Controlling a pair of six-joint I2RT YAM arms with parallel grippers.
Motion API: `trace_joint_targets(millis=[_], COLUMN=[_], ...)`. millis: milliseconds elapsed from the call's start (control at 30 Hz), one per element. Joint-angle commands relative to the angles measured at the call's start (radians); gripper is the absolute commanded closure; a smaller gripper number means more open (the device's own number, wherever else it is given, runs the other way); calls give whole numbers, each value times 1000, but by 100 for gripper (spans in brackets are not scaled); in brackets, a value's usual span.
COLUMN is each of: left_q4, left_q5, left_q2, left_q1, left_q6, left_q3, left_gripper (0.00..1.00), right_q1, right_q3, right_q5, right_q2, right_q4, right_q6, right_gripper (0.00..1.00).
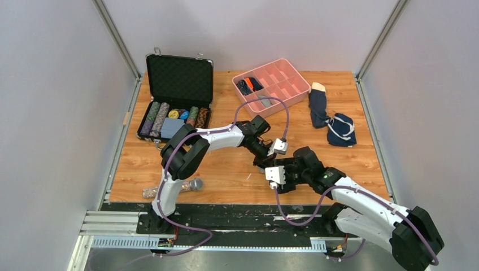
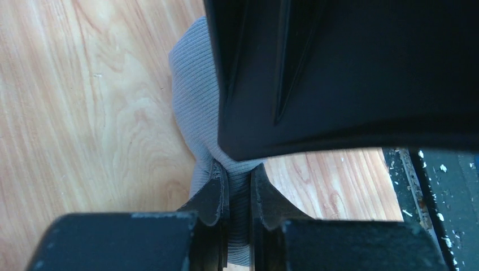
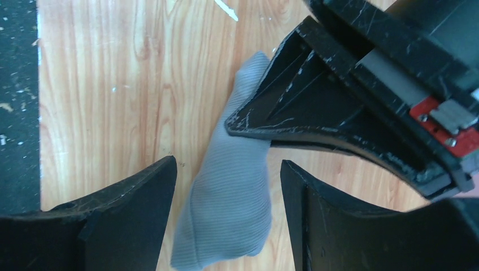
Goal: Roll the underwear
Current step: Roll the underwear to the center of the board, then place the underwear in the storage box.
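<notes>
The underwear (image 2: 195, 101) is a bunched, ribbed gray cloth lying on the wooden table. My left gripper (image 2: 239, 172) is shut on one end of it, with the cloth pinched between the pads. In the right wrist view the bundle (image 3: 231, 209) lies between the fingers of my open right gripper (image 3: 229, 166), which touch nothing. The left gripper's finger (image 3: 339, 107) presses onto the bundle's far end. From above, the left gripper (image 1: 261, 160) and the right gripper (image 1: 274, 169) meet at the table's near middle and hide the cloth. No cream band shows.
A pink divided tray (image 1: 294, 76) stands at the back. A navy sock (image 1: 317, 104) and a navy garment (image 1: 342, 129) lie at the back right. An open black case (image 1: 178, 84) of chips stands at the back left. A microphone (image 1: 195, 184) lies near the front edge.
</notes>
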Motion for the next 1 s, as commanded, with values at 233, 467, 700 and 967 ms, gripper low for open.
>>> trace_joint_targets(millis=[233,467,700,967], left_q4=[-144,-214,-291,24], left_q5=[-34,64,170,-75], left_q2=[69,85,82,-159], left_q1=[-13,11,51,247], left_q6=[-57,-41,-40,-640], left_q3=[-36,-9,43,34], left_gripper=[93,93,74,35], right_q1=[42,42,40,-95], right_q3=[-25,-43,15,254], right_q5=[80,81,22,-216], right_q2=[194,274,312,276], right_q4=[159,151,30,-200], right_q6=[10,-6,25,131], right_gripper=[39,65,100,100])
